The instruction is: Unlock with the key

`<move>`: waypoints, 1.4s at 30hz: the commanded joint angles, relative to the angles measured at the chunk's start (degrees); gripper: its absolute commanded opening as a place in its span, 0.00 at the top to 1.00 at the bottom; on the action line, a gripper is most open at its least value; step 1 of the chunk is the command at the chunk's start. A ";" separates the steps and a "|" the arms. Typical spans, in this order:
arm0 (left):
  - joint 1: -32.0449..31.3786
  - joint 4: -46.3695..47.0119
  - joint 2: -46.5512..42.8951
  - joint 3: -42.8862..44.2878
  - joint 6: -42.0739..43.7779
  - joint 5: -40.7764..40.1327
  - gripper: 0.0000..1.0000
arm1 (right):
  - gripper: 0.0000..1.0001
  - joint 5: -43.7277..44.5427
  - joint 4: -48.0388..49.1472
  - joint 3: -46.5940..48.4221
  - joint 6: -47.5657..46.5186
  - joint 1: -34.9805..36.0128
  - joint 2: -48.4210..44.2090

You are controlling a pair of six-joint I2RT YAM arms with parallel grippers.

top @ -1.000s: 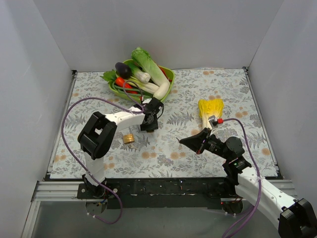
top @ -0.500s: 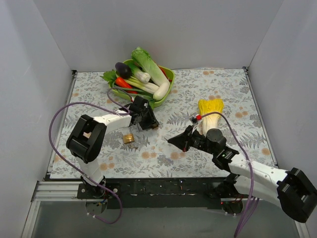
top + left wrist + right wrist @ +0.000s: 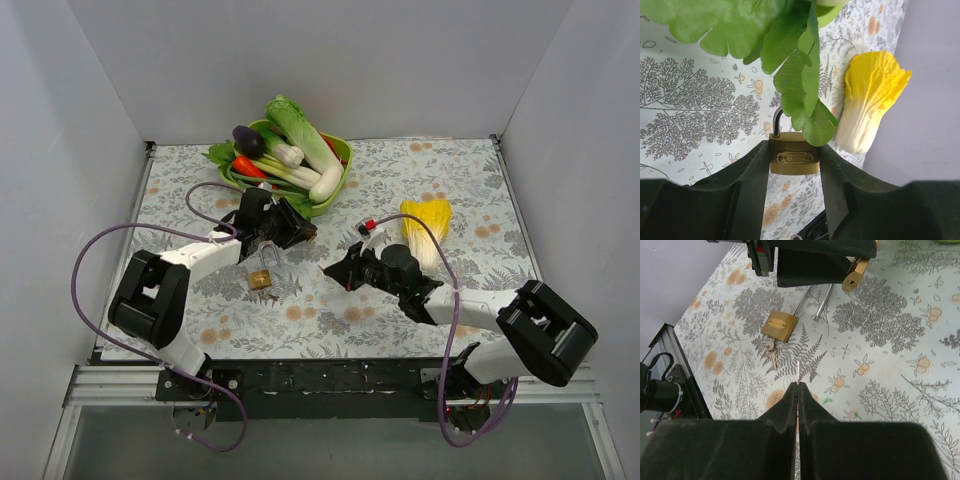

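My left gripper (image 3: 297,231) is shut on the small brass padlock (image 3: 794,159), held above the mat in front of the green bowl; its dark shackle (image 3: 776,120) points away from the wrist. It also shows in the right wrist view (image 3: 856,276). My right gripper (image 3: 329,271) is shut on the key (image 3: 798,373), a thin grey blade seen edge-on past the fingertips (image 3: 792,390). It hovers right of the held padlock. The larger brass padlock (image 3: 260,279) lies on the mat, its long silver shackle (image 3: 812,301) pointing towards the left gripper.
A green bowl (image 3: 343,152) of vegetables stands at the back, its leaves (image 3: 805,75) hanging close over the left gripper. A yellow cabbage (image 3: 425,225) lies to the right. A few loose keys (image 3: 770,349) lie beside the larger padlock.
My right gripper has moved left with the key, closer to the left gripper. My left arm has swung its elbow left and shifted the held padlock back and slightly right.
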 commanded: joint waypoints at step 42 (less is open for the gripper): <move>1.94 11.01 -7.76 -5.01 -6.98 8.23 0.98 | 0.99 14.19 11.04 10.78 -5.59 0.68 10.52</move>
